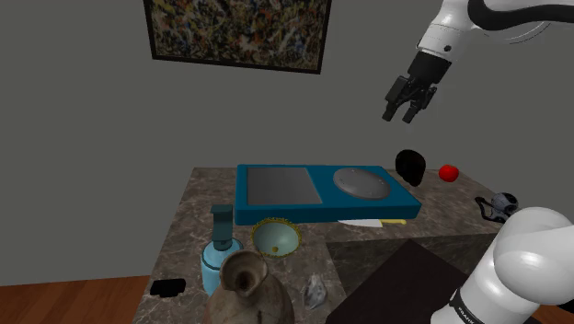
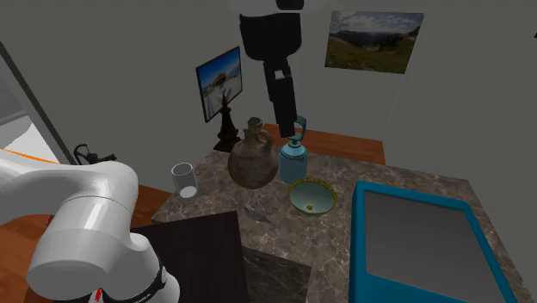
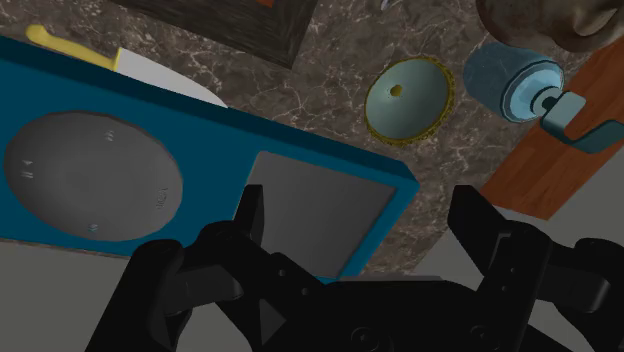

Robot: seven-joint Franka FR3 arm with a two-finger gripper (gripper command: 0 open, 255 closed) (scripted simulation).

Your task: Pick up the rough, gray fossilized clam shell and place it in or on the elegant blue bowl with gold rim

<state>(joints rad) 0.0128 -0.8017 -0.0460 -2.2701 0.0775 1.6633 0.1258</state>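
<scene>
In the shoulder view the jug (image 1: 244, 295) is cut off by the lower edge. Right of it and further back, the bowl (image 1: 276, 238) stands on the counter (image 1: 196, 200). The shell (image 1: 315, 293), small and hard to make out, lies by the counter's near edge, apart from the bowl. Far right, high above, the gripper (image 1: 405, 109) hangs empty; the wrist view shows its fingers wide apart

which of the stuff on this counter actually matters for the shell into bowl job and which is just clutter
For the job:
- small rough grey clam shell
- pale blue bowl with gold rim
- black two-finger gripper, open, high above the counter

Just lying about:
- brown round-bellied jug
- blue pump bottle
- clear drinking glass
- yellow-handled knife
- small red round thing
- teal hob-and-sink unit
</scene>
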